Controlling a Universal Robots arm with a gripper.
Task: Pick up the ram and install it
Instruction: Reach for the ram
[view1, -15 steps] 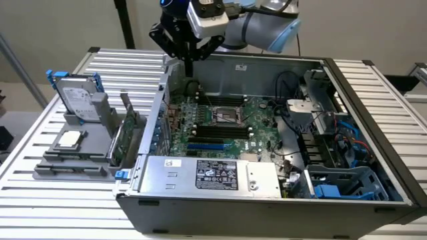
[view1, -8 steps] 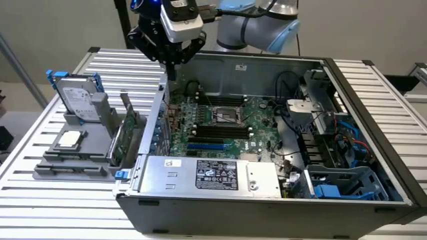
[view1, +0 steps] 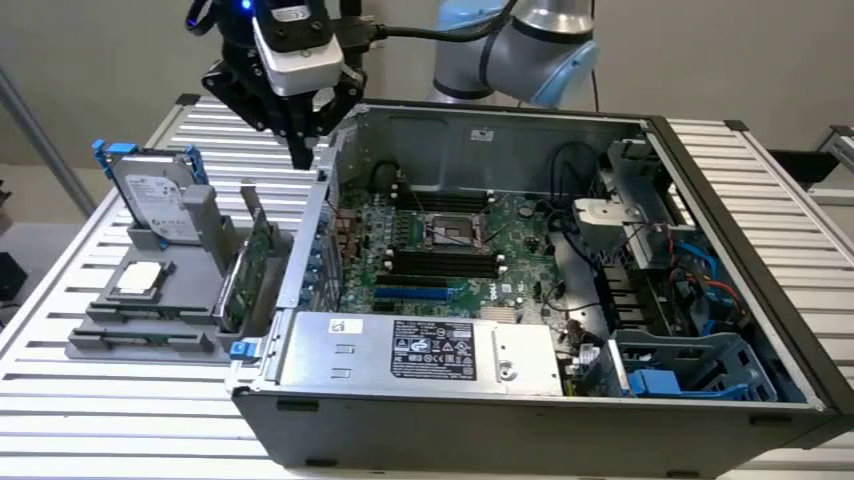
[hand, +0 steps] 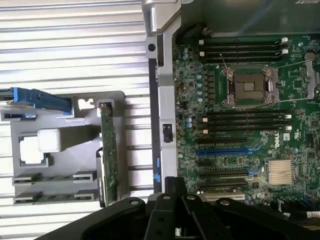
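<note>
Presently, tool state: the tool (view1: 308, 150) has its fingers together on nothing and hangs above the wall of the computer case (view1: 441, 440) on the exterior view's left.
Ram location: the ram (hand: 52, 198) appears as a narrow greenish strip seated on edge in a slot of the grey fixture (view1: 134, 348) on the table (view1: 80, 420); not yet lifted.
Bearing from tool: lower, toward the exterior view's left and nearer that camera, well apart, with the expansion card (view1: 251, 270) standing between.
Long axis: crosswise to that card and parallel to the motherboard's memory slots (hand: 245, 121).
Arm: one, so no choice of reach.
Count, ram: one made out; the contents of the neighbouring fixture slot cannot be judged.
Count, fixture parts: one hard drive (view1: 158, 200), one processor (view1: 140, 280), one expansion card.
Count, memory slots: two banks flanking the socket (hand: 248, 86), judged empty.
</note>
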